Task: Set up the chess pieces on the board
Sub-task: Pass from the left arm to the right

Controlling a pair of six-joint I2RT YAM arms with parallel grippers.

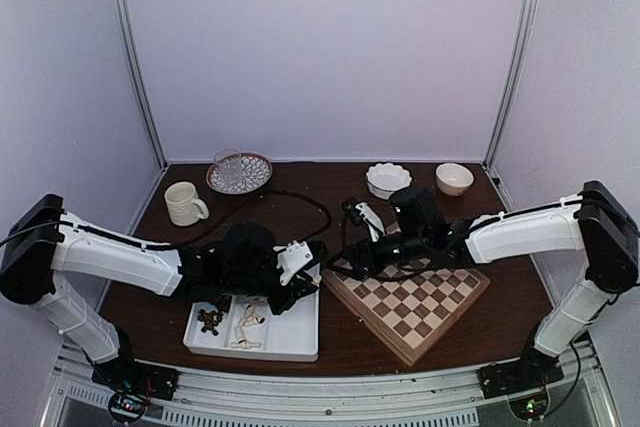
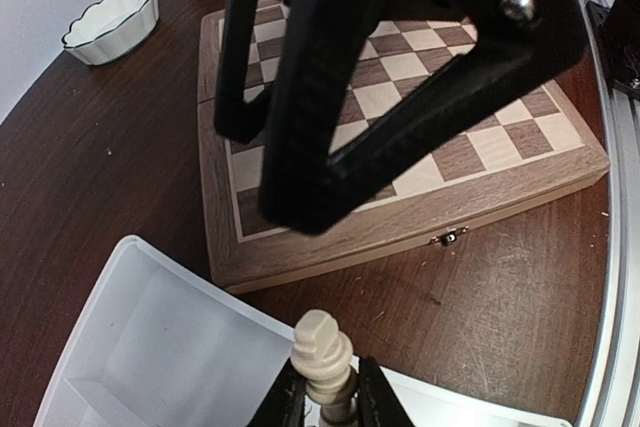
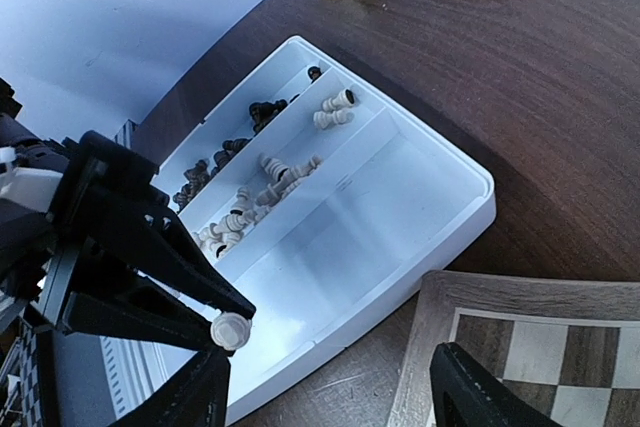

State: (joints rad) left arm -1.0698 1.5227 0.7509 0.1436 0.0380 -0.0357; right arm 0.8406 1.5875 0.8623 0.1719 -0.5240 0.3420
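My left gripper (image 1: pixel 305 269) is shut on a cream chess piece (image 2: pixel 322 342), holding it tilted over the right end of the white tray (image 1: pixel 290 332). The same piece (image 3: pixel 230 330) shows in the right wrist view, just off my right gripper's left finger. My right gripper (image 3: pixel 330 397) is open, hanging over the gap between the tray (image 3: pixel 420 197) and the board's near-left corner (image 3: pixel 440 292). Its black fingers (image 2: pixel 310 127) loom over the board (image 2: pixel 480 147) in the left wrist view. No pieces show on the board (image 1: pixel 420 302). Cream pieces (image 3: pixel 265 192) and dark ones (image 3: pixel 215 162) lie in the tray's narrow compartments.
A ribbed cream mug (image 1: pixel 185 203) and a patterned plate with a glass on it (image 1: pixel 238 173) stand at the back left. A scalloped white bowl (image 1: pixel 388 179) and a plain bowl (image 1: pixel 454 178) sit behind the board. The two grippers are very close together.
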